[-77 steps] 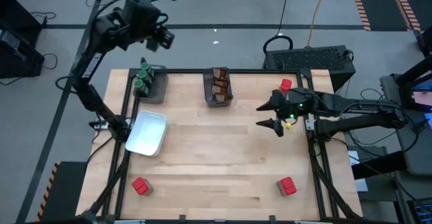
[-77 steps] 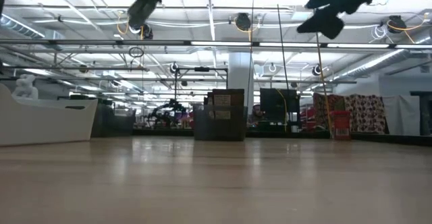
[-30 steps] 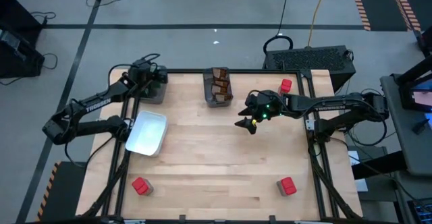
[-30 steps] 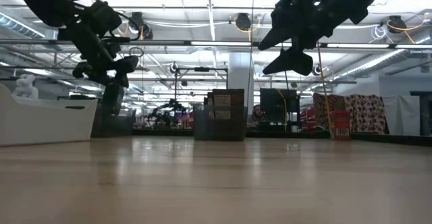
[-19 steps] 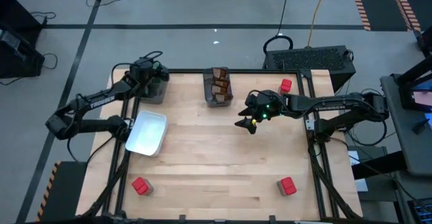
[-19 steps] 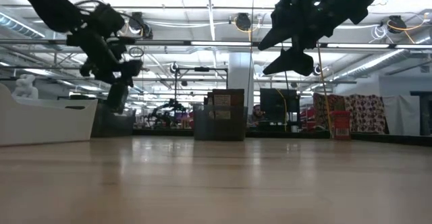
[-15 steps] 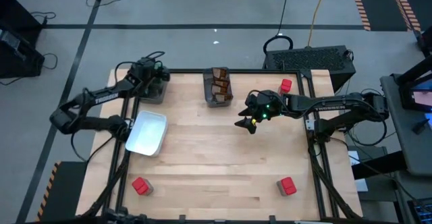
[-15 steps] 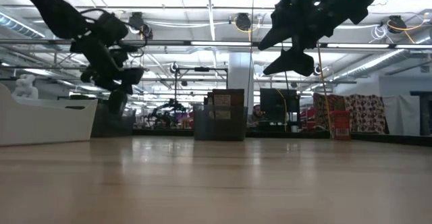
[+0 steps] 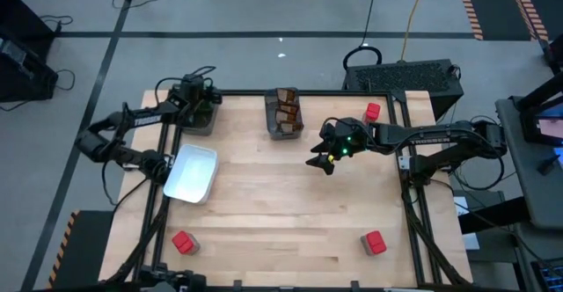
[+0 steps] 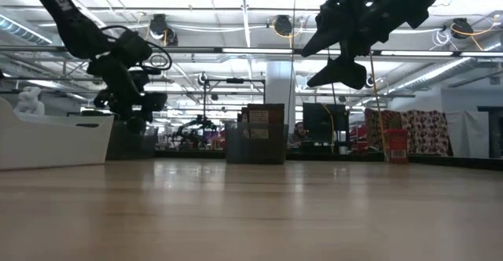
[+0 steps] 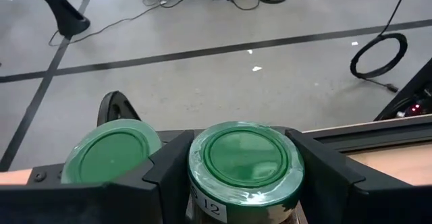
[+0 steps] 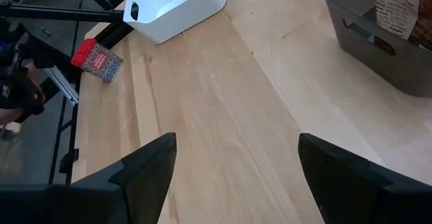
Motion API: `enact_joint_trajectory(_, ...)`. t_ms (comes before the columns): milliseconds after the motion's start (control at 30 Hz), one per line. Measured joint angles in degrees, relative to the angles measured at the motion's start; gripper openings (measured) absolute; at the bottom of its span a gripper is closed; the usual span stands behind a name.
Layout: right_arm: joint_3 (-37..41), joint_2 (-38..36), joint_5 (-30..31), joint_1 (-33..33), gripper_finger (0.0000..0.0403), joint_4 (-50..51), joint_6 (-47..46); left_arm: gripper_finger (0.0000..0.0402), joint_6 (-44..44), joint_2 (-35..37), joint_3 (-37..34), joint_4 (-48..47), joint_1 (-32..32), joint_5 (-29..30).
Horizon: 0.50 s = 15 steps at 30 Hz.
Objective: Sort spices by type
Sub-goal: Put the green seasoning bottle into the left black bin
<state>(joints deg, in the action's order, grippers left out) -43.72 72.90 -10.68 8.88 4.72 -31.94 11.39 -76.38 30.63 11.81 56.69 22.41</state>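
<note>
The left gripper [image 9: 201,98] was over the dark bin [image 9: 201,121] at the table's far left corner, its fingers closed on the sides of a green-lidded jar [image 11: 246,158], with a second green-lidded jar [image 11: 111,158] just beside it. The step in hand looked like setting this jar down among its own kind; doing it well would mean keeping it upright, lowering it into a free spot clear of its neighbour, and opening only once it rested on the bin floor. The right gripper [image 9: 322,156] hung above the bare wood near the middle of the table, its fingers spread wide and holding nothing. The brown packets [image 9: 285,109] sat in a second bin [image 9: 285,132] at the far edge. Three red containers lay loose: one [image 9: 373,112] near the far right corner, one [image 9: 374,242] near right and one [image 9: 183,242] near left. The white tray [image 9: 192,173] lay close by the left arm, which should lift clear of it.
</note>
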Motion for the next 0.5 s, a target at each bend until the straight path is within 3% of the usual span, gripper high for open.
enact_joint_trajectory(500, 0.0, 0.0, 0.04, 0.02, 0.0293, -0.01, 1.18, 0.023, -1.74, -0.42, 0.02, 5.88, -0.03, -1.14)
